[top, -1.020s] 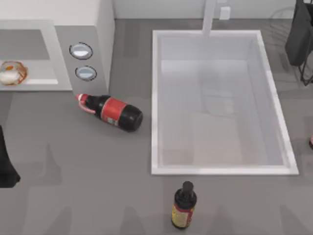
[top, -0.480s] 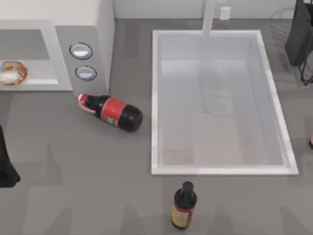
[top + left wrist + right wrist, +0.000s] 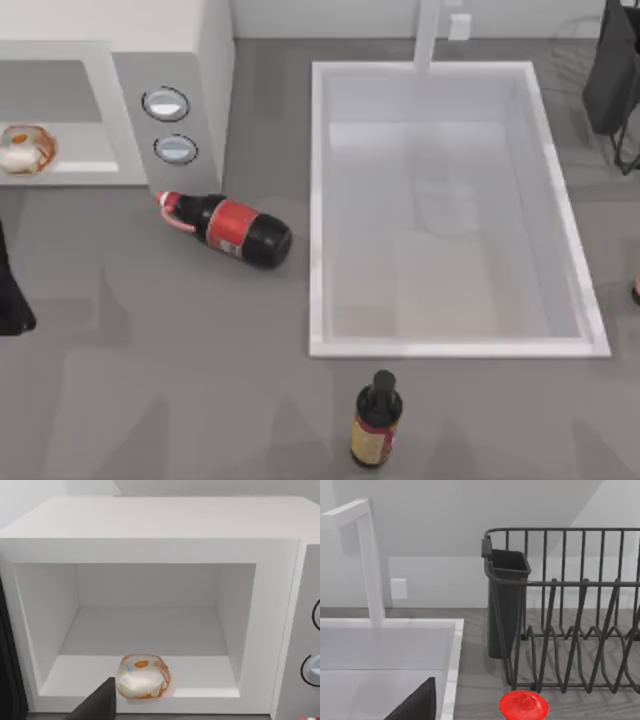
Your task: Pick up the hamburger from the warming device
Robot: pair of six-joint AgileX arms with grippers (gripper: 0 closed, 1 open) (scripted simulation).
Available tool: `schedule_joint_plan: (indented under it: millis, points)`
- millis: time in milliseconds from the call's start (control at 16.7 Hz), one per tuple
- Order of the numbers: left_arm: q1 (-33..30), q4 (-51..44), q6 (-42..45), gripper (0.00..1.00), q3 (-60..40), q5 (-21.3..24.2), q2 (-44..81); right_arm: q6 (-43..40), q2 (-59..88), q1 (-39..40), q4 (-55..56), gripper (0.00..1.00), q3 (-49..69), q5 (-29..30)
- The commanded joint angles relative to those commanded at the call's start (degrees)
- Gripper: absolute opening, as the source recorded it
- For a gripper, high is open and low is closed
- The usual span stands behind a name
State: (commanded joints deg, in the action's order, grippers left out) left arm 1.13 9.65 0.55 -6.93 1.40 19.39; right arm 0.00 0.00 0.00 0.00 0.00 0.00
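The hamburger (image 3: 22, 148) (image 3: 143, 676), small and round with a pale top and an orange-brown edge, sits at the front lip of the cavity floor of the warming device (image 3: 120, 60) (image 3: 150, 525), a white microwave at the table's back left. My left arm (image 3: 10, 295) stands at the left edge of the table, in front of the microwave and apart from it. In the left wrist view a dark part of the left gripper (image 3: 97, 705) shows just below the hamburger, short of the opening. A dark part of my right gripper (image 3: 415, 705) shows near the sink's far right corner.
A cola bottle (image 3: 228, 226) lies on its side in front of the microwave's dial panel (image 3: 170, 125). A white sink (image 3: 318, 200) fills the middle right. A dark sauce bottle (image 3: 376, 418) stands near the front edge. A black dish rack (image 3: 570, 620) and a red cap (image 3: 523, 705) are at the right.
My left arm has moved back along the table's left edge, toward the microwave. Nothing else has shifted.
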Motion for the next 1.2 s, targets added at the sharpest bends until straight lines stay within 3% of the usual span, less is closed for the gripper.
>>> schedule_joint_plan:
  millis: [1200]
  points:
    - [6.22, 53.15, 3.05, 1.00, -38.18, 7.70, 106.82, 0.00, 0.00, 0.00, 0.00, 1.00, 0.00, 0.00]
